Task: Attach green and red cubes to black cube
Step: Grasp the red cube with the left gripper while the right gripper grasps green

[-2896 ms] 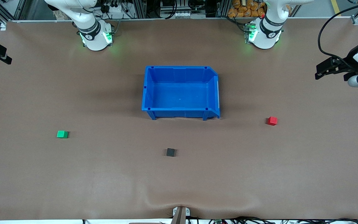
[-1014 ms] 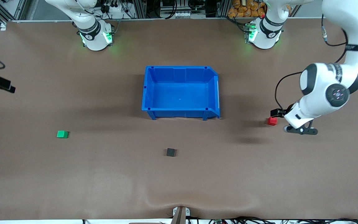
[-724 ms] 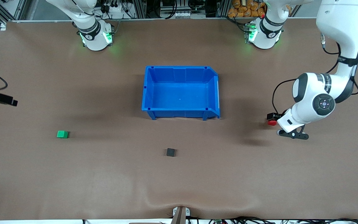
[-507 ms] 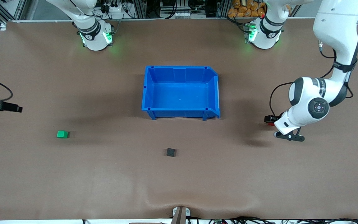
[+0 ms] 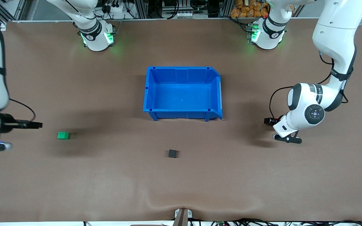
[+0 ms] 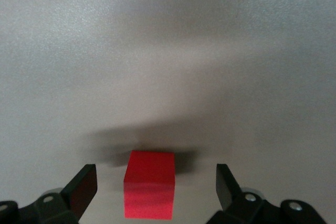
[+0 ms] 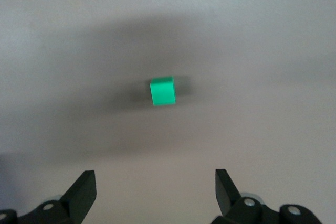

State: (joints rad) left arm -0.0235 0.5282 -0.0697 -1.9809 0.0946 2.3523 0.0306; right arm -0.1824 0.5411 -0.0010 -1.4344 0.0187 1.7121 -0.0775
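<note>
The green cube (image 5: 63,135) lies on the table toward the right arm's end and shows ahead of the fingers in the right wrist view (image 7: 161,91). My right gripper (image 5: 35,125) is open beside it, apart from it (image 7: 155,184). The red cube (image 6: 149,191) lies on the table between the open fingers of my left gripper (image 6: 155,182), with a gap on each side. In the front view my left gripper (image 5: 269,121) hides the red cube. The black cube (image 5: 172,153) lies alone mid-table, nearer the front camera than the bin.
An empty blue bin (image 5: 181,110) stands in the middle of the table, between the two arms' bases and the black cube. The brown table cover has a ripple at its front edge (image 5: 181,205).
My left gripper has come down around the red cube, hiding it in the front view. My right arm has swung in from the table's end toward the green cube. No cube has moved.
</note>
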